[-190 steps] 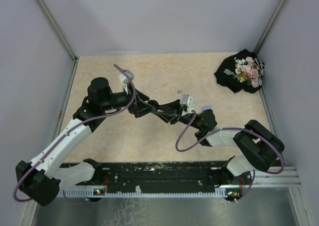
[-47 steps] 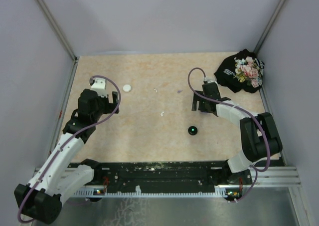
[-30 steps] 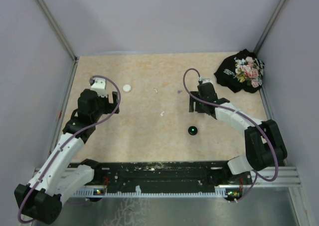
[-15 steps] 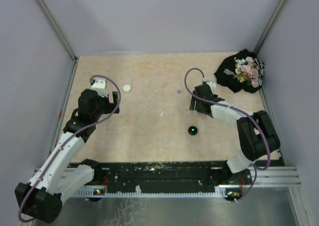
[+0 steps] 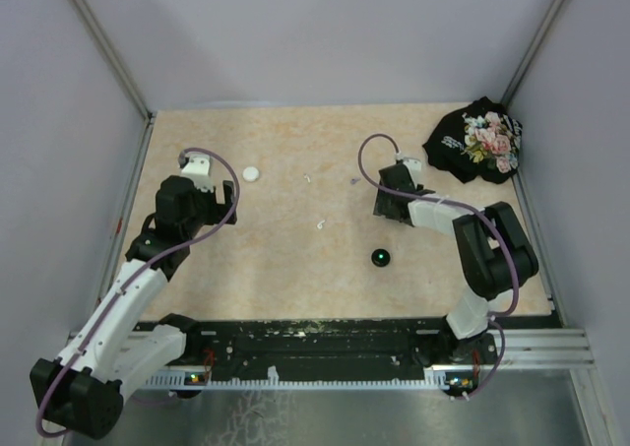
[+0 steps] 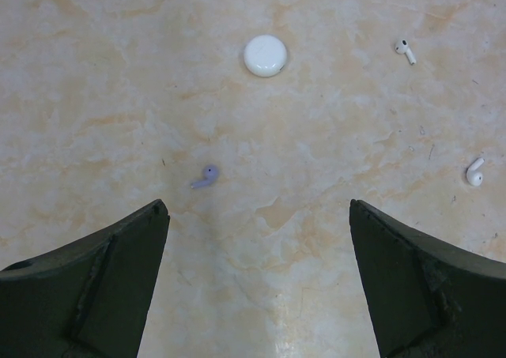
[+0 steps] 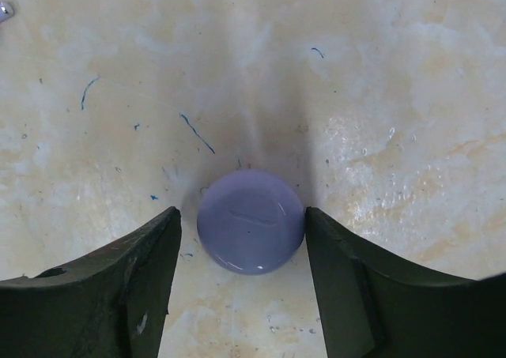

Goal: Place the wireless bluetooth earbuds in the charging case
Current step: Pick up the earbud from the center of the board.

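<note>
The right fingers (image 7: 348, 279) stand open on either side of the round lavender case (image 7: 251, 220), one at its 3 o'clock edge and seemingly touching, the other at 9 o'clock with a sliver of shadowed worktop (image 5: 295, 269) between, so I would not call it a grip yet. Being round, the case has no long axis to line up with. Its likely partner, the purple earbud (image 6: 207, 175), lies loose across the worktop under the left arm, just ahead of the wide-open, empty left fingers (image 6: 103, 271) at about 11 o'clock from the gap between them, its stem slanting from 8 to 2 o'clock. That makes the left arm the nearer one for it. Beyond the purple earbud at 12 o'clock sits the white case (image 6: 265, 55), with two white earbuds (image 6: 405, 50) well off toward 2 and 3 o'clock, and the black case (image 5: 380, 258) rests apart at mid-worktop. Compared with a second and a half ago, the right wrist has slid a little toward 9 o'clock and its fingers have narrowed on the case, while the left arm has not moved.
</note>
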`<act>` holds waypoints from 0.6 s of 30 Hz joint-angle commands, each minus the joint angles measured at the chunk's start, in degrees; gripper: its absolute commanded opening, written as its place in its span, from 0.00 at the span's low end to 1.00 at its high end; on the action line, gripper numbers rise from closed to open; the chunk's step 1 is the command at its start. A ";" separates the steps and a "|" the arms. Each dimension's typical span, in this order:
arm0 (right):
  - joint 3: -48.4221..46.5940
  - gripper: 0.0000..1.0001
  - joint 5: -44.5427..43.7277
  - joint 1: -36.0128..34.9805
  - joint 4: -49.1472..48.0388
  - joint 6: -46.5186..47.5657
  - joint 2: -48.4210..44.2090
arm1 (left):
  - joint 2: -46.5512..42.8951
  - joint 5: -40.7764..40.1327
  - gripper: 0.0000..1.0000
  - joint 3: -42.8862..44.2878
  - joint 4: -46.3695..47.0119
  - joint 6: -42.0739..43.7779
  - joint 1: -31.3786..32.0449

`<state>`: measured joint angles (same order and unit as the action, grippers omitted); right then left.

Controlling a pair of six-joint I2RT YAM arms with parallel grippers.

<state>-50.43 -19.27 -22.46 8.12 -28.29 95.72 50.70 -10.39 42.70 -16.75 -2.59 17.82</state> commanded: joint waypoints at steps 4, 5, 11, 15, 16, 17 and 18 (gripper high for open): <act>-3.53 0.58 2.52 -0.22 -1.55 2.80 2.71 | 0.29 1.23 1.00 0.18 0.89 -0.05 -0.68; -3.89 0.58 3.01 -0.22 -1.32 3.17 2.98 | 0.29 1.29 1.00 0.19 0.93 -0.05 -0.69; -4.37 0.60 4.99 -0.98 0.59 5.56 2.57 | 0.03 1.51 1.00 0.19 0.85 -0.07 -0.80; -3.55 0.60 5.34 -1.09 1.08 5.71 2.47 | 0.01 2.03 1.00 0.19 0.85 -0.14 -0.86; -3.47 0.60 5.34 -1.10 1.20 5.83 2.45 | 0.03 2.11 1.00 0.17 0.85 -0.17 -0.86; -3.30 0.60 5.29 -1.10 1.36 5.98 2.41 | 0.01 2.21 1.00 0.17 0.85 -0.14 -0.86; -3.27 0.61 5.24 -1.16 1.52 6.31 2.33 | -0.03 2.29 1.00 0.17 0.85 -0.16 -0.89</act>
<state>-53.32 -15.57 -22.90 8.34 -23.00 98.02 50.98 -9.28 42.70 -16.75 -2.61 17.47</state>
